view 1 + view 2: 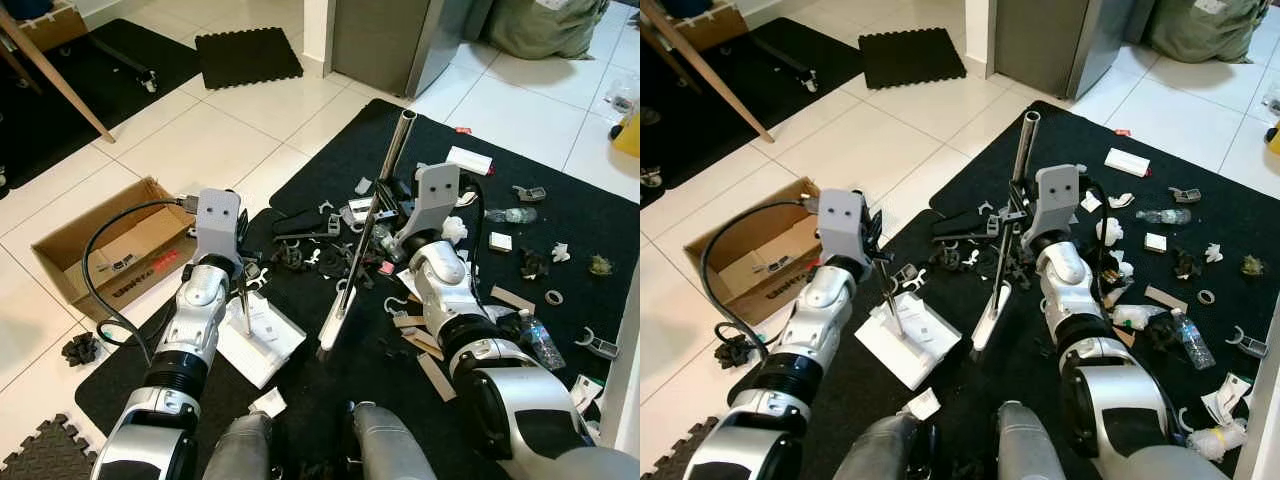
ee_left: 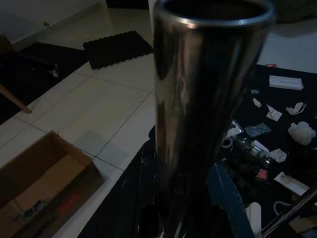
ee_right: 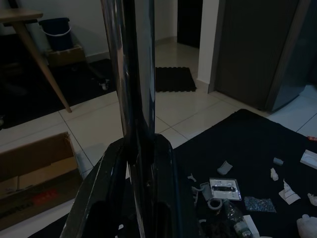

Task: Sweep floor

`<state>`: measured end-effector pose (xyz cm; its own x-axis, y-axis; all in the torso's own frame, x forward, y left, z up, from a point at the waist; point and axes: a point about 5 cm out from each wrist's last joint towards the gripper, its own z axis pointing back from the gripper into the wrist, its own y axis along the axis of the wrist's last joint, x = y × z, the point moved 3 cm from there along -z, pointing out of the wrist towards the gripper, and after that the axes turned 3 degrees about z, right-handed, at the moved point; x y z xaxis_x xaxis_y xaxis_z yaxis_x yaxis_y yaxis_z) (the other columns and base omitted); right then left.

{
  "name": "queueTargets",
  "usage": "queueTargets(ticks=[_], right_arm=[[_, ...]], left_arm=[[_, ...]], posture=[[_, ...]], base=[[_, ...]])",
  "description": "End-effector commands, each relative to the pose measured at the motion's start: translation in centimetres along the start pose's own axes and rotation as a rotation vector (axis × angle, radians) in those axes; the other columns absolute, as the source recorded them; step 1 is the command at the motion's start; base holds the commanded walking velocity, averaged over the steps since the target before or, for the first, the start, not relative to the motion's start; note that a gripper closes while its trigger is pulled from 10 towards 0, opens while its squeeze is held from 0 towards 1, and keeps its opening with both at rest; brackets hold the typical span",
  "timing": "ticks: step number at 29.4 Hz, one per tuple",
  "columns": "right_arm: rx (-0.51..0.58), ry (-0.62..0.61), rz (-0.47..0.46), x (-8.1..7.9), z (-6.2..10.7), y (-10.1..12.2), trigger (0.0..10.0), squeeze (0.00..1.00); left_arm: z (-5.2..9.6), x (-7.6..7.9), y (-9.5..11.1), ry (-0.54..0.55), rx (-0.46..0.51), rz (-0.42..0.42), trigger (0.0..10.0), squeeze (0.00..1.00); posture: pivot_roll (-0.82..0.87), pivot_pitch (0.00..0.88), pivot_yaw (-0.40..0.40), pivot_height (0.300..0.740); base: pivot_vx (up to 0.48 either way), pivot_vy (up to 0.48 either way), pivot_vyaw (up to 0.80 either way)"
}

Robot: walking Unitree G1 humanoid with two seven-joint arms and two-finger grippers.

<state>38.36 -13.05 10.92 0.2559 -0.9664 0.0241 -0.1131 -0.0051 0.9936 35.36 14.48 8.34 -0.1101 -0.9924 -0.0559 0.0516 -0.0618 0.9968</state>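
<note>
My right gripper is shut on the shiny metal pole of a broom. In the right wrist view the pole runs up between the black fingers. The broom's white head rests on the black mat, beside a heap of litter. My left gripper is shut on the thin upright handle of a white dustpan, which lies flat on the mat's left part. Close up in the left wrist view, that handle looks like a thick dark tube.
Scattered over the mat are plastic bottles, paper scraps, a white box and cardboard strips. An open cardboard box sits on the tiles to the left. A grey cabinet, a small black mat and a wooden leg stand farther back.
</note>
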Motion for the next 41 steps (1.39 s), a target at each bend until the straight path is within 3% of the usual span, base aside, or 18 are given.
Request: queueTargets(ticks=[1, 10, 20, 34, 41], right_arm=[[0.017, 0.000, 0.005, -0.14, -0.13, 0.34, 10.0, 0.00], [0.010, 0.008, 0.005, -0.34, -0.16, 0.22, 10.0, 0.00], [0.005, 0.015, 0.002, -0.53, -0.07, 0.03, 10.0, 0.00], [0.001, 0.014, 0.000, -0.56, 0.08, -0.16, 10.0, 0.00], [0.000, 0.017, 0.002, -0.63, 0.07, -0.17, 10.0, 0.00]], left_arm=[[-0.30, 0.26, 1.20, -0.007, 0.060, 0.001, 10.0, 0.00], [-0.23, 0.12, 1.13, -0.004, 0.059, -0.038, 10.0, 0.00], [-0.07, 0.22, 0.95, -0.007, 0.061, -0.011, 10.0, 0.00], [0.05, 0.42, 0.79, -0.019, 0.056, -0.047, 10.0, 0.00], [0.08, 0.33, 0.72, -0.016, 0.054, -0.047, 10.0, 0.00]], posture=[[0.01, 0.030, 0.019, 0.740], [0.02, 0.037, 0.015, 0.740], [0.02, 0.046, 0.016, 0.740], [0.02, 0.056, 0.016, 0.740], [0.02, 0.056, 0.015, 0.740]], base=[[0.000, 0.000, 0.00], [0.000, 0.000, 0.00], [0.000, 0.000, 0.00], [0.000, 0.000, 0.00], [0.000, -0.433, 0.00]])
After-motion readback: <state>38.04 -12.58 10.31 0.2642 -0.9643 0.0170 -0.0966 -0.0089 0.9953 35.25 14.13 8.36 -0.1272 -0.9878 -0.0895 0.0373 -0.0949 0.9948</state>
